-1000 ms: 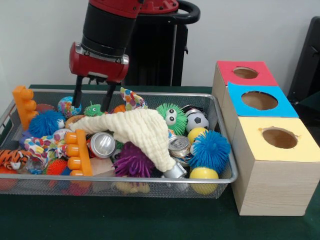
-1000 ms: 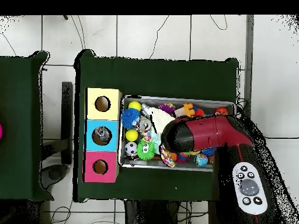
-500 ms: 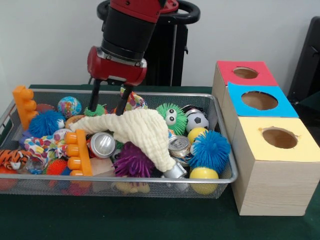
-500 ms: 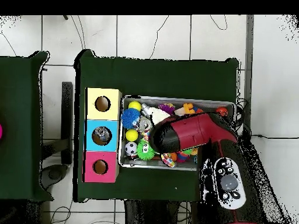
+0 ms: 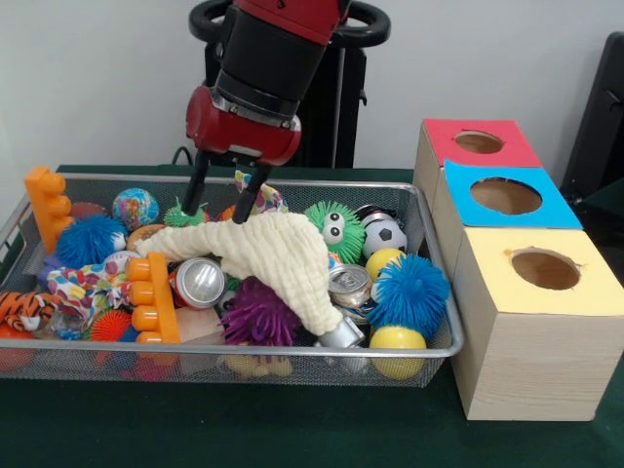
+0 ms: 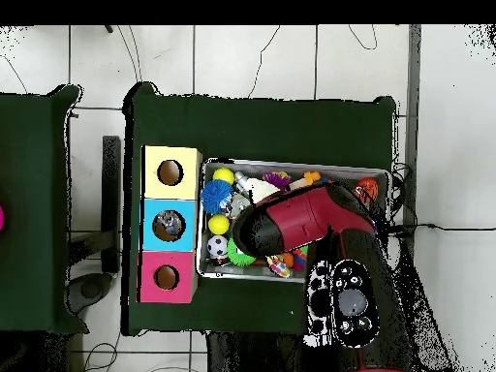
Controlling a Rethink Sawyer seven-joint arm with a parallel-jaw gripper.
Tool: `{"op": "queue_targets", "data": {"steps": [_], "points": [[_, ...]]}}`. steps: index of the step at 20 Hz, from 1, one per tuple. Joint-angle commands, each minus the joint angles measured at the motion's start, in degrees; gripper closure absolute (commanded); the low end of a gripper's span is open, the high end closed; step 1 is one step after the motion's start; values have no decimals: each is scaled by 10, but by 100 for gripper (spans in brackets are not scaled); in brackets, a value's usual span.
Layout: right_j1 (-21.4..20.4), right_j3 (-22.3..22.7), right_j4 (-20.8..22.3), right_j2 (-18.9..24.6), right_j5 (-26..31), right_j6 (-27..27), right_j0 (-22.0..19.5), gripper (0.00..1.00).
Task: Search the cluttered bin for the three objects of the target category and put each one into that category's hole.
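Hanging open and empty, the red gripper [image 5: 227, 200] sits just above the long cream knitted cloth [image 5: 268, 255] — the cloth runs sideways, down toward the silver cans.

My front camera sits low and close, looking across the table [image 5: 292, 429] at the bin [image 5: 234, 361] and the boxes [image 5: 526, 312]. My top camera hangs high, looking straight down, far enough to see floor around the table's edges. Both show the bin and boxes, turned half round.
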State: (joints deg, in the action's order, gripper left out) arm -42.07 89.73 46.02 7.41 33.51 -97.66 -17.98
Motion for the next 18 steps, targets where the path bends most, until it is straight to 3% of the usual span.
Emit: {"op": "queue_targets", "data": {"steps": [1,10,18], "points": [[14,-25,41,-15,-47,-29,-7,0],[17,-10,21,2,-94,-8,-38,0],[74,-35,8,22,-91,9,-58,0]]}}
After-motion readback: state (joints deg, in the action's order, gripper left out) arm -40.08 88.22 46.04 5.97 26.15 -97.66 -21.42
